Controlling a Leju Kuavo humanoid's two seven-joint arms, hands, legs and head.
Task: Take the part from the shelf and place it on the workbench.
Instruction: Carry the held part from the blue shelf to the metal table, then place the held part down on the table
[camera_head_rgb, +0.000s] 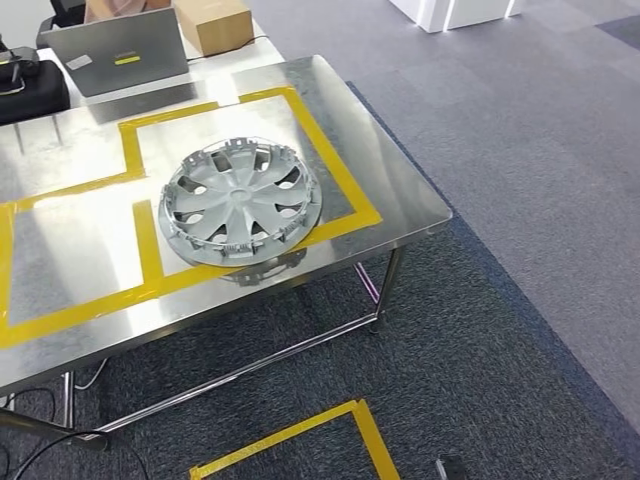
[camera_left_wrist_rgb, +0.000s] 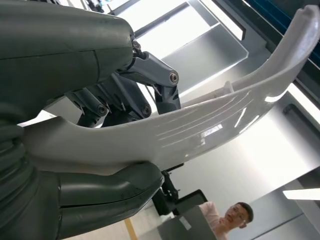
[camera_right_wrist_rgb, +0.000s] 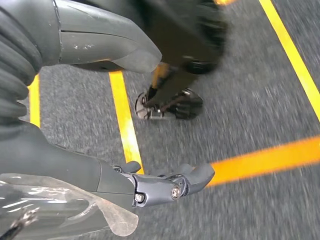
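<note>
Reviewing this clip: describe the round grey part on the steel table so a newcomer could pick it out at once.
Start at the shiny steel workbench marked with yellow tape. Inside the right-hand taped rectangle lies a silver-grey wheel cover, its near edge overlapping the tape. It is the one round, spoked thing there; the laptop and cardboard box at the far end are flat and rectangular.

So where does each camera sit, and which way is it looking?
Head view: high on the body, looking forward and down at the workbench and wheel cover.
Left wrist view: behind the left hand, facing up toward ceiling lights; that hand grips a white curved part.
Right wrist view: behind the right hand, fingers apart, facing down at carpet.
Shared: head and right wrist views both show yellow floor tape.
</note>
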